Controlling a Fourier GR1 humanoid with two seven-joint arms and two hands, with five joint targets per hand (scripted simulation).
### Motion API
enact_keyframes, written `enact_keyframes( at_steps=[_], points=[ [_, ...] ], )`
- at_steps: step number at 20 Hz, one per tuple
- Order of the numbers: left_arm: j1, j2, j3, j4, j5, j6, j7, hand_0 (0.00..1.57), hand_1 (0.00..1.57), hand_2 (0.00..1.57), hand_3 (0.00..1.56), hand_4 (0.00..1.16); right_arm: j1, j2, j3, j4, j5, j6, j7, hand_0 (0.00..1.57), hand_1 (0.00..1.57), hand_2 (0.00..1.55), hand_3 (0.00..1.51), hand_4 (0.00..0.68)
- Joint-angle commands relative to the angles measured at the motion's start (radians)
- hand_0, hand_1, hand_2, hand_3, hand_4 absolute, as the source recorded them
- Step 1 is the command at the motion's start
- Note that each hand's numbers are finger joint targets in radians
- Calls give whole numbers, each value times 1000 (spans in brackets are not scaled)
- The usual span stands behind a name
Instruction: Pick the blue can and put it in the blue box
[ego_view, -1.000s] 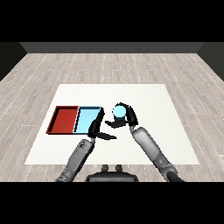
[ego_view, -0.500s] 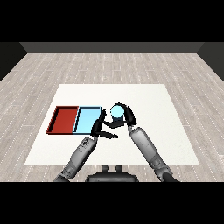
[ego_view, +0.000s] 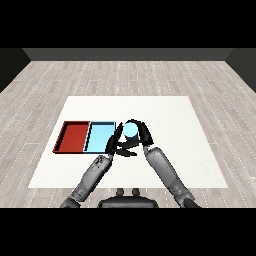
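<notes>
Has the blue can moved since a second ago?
Yes. The blue can, held in the right robot hand, has shifted left toward the light blue tray and now sits just beside its right edge.

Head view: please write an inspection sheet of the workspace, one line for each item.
Surface: white table, on a grey plank floor.
Job's things: light blue round can held above the table, just right of the light blue tray; not yet in it.
Clutter: red tray, touching the light blue tray's left side.
Hands: right hand curled round the can; left hand beside the can, at the light blue tray's right edge, fingers unclear.
Cables: nothing seen.
Surroundings: dark walls beyond the floor.
</notes>
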Motion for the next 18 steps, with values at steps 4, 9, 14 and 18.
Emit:
enact_keyframes(
  at_steps=[4,9,14,18],
  points=[
    [-71,0,-17,-1,28,24,34,0,0,0,0,0,2,6,43,35,1,-16,-30,1489,1489,1456,1380,540],
    [-58,0,-101,137,151,21,-160,0,0,0,0,0,-64,6,79,49,-61,-71,-4,1360,1360,1445,1379,571],
    [-120,0,-31,177,105,88,-125,0,0,0,0,632,8,6,84,-40,-52,-20,-1,1544,1544,1465,1385,569],
    [-49,0,-96,33,145,155,-44,1571,1571,1571,1553,1136,-6,6,130,17,-94,-88,-34,1526,1526,1466,1378,569]
  ],
)
